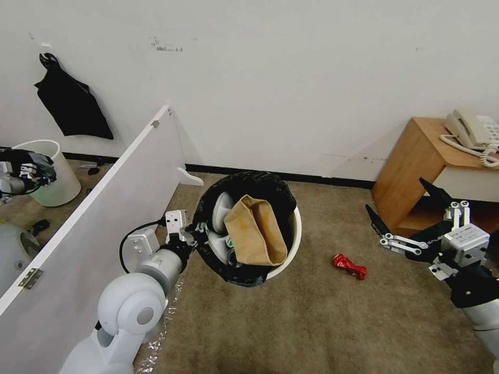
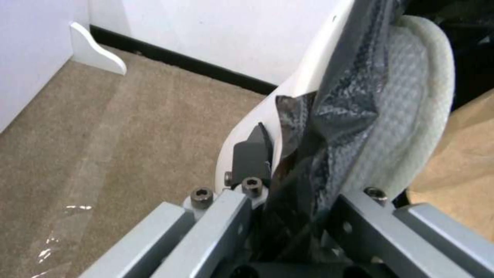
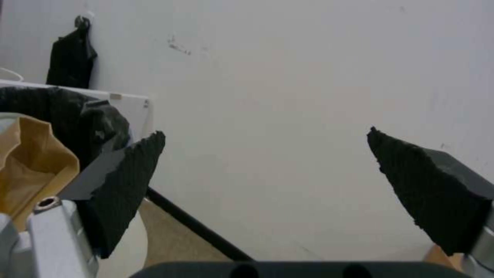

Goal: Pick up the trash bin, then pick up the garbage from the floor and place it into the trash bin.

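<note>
My left claw (image 1: 200,228) grips the round white black-lined trash bin's (image 1: 293,234) rim, right claw (image 1: 400,215) spread wide; next I judge: reach down for the crushed red wrapper (image 1: 349,266) on the carpet.

A: Round white plastic trash bin (image 1: 294,236), black-lined: contents?
B: Tan paper bag (image 1: 255,230) covers most; white slipper (image 1: 222,208) partly showing, lower items unreadable.
A: Beige corded telephone (image 1: 472,131)?
B: Cut by the frame's right edge.

A plain carpeted office room: corded desk phone (image 1: 472,130) on a wooden side table (image 1: 410,171), white partition board (image 1: 104,208).
</note>
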